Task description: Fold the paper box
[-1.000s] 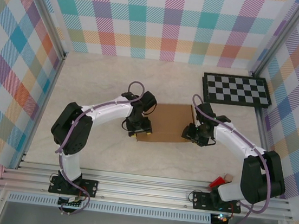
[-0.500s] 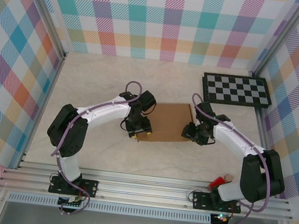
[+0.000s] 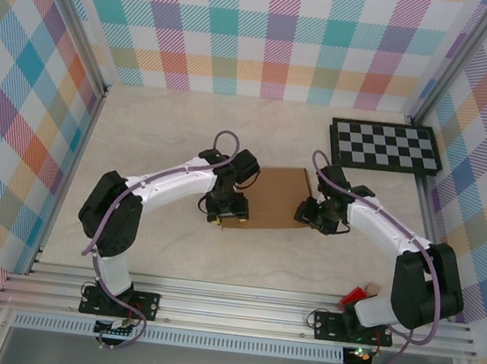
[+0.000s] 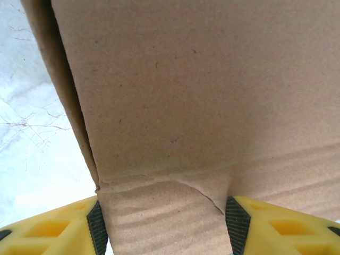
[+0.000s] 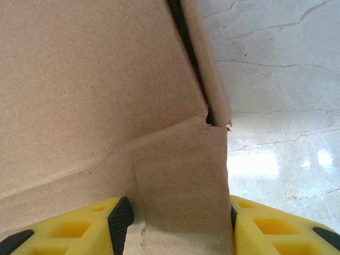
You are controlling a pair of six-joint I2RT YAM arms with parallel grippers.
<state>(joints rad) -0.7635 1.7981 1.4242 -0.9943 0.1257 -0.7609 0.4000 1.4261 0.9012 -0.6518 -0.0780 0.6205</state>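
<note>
Beige marbled tabletop (image 3: 170, 129) holds the paper box (image 3: 273, 194) between plaid walls (image 3: 279, 35).

the white-shelled left arm (image 3: 168, 177), trailed by a purple cable, rises from its base at the near edge of the pale marbled table (image 3: 172, 253), elbow out to the left, forearm reaching right, wrist tipped down. the left gripper (image 3: 221, 215) has its yellow fingers (image 4: 48, 236) and black pads (image 4: 96, 228) pressed against both edges of a flap of the plain brown cardboard paper box (image 3: 273, 196). the white right arm (image 3: 388, 235) mirrors this pose, elbow out to the right. the right gripper (image 3: 307, 215) clamps another flap between its pads (image 5: 121, 218).
</note>
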